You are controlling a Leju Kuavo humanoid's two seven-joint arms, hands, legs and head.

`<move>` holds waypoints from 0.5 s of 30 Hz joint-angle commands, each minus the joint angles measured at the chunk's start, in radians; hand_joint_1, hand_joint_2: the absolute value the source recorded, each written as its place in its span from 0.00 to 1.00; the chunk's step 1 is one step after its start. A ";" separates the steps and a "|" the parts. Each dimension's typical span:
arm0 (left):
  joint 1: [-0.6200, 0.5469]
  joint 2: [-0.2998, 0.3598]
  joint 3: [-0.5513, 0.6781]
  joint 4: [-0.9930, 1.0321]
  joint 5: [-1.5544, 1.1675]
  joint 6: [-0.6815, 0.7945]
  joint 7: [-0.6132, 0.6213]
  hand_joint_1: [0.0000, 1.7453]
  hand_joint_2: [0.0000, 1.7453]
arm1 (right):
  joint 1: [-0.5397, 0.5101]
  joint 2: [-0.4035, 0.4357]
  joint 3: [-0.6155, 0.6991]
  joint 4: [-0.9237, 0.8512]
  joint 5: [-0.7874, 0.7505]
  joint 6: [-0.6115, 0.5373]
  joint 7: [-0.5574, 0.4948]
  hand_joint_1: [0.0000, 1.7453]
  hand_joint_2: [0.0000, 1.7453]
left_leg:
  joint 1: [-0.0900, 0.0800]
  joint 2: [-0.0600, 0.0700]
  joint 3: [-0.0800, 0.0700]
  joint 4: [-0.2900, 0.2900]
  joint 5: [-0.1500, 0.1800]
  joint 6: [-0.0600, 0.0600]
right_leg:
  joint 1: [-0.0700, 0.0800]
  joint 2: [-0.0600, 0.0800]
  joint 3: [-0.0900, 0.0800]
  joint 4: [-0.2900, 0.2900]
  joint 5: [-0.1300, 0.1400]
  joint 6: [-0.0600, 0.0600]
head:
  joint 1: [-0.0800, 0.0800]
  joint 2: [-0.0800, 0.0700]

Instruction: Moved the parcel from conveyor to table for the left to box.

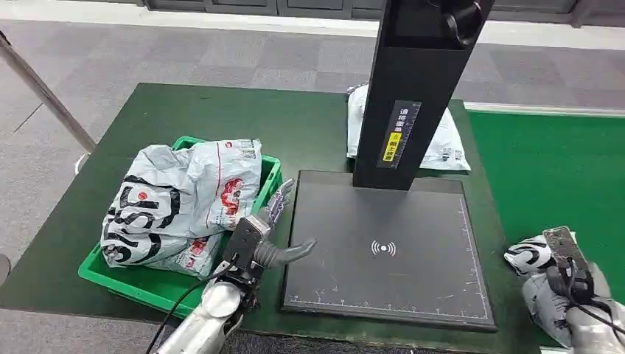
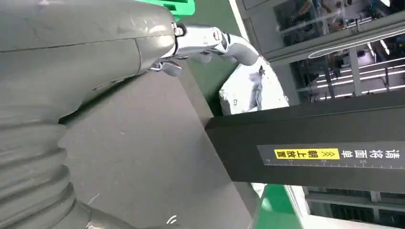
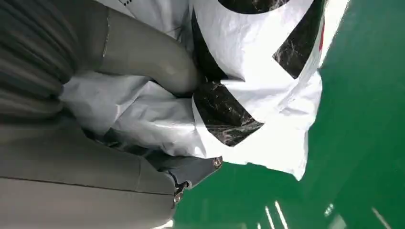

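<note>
Right down at the near edge, beside the black scanner pad (image 1: 387,251), are the robot's two hands. Going from big to small, the dark green table (image 1: 169,118) comes first, and the pad lies flat on it. On the far side of the pad stands a tall black post (image 1: 416,81) with a yellow label. On the right of the pad runs the bright green conveyor (image 1: 560,169). On the left of the pad sits a green box (image 1: 140,284), and a big crumpled grey bag (image 1: 180,203) with black and red print fills it. Behind the post, on the far side of the pad, lies a white bag (image 1: 446,144), flat on the table. The parcel (image 1: 534,276), white and grey with black marks, is on the conveyor at the pad's near right corner, and the right hand (image 1: 571,284) is wrapped round it. In the right wrist view the thick thumb (image 3: 153,62) presses into the parcel (image 3: 258,90) and the plastic bunches up around it, so this hand is holding it. The left hand (image 1: 265,236) rests at the pad's left edge, between the pad and the green box, with its fingers (image 1: 295,251) spread apart and nothing in them.
</note>
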 commanded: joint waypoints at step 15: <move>-0.038 0.048 0.038 0.054 0.028 0.041 -0.050 0.00 1.00 | 0.011 0.110 0.352 -0.677 -0.508 -0.092 -0.192 1.00 1.00 | 0.000 0.013 -0.001 -0.002 0.001 -0.004 | 0.000 0.011 -0.008 0.004 0.002 -0.004 | 0.000 0.000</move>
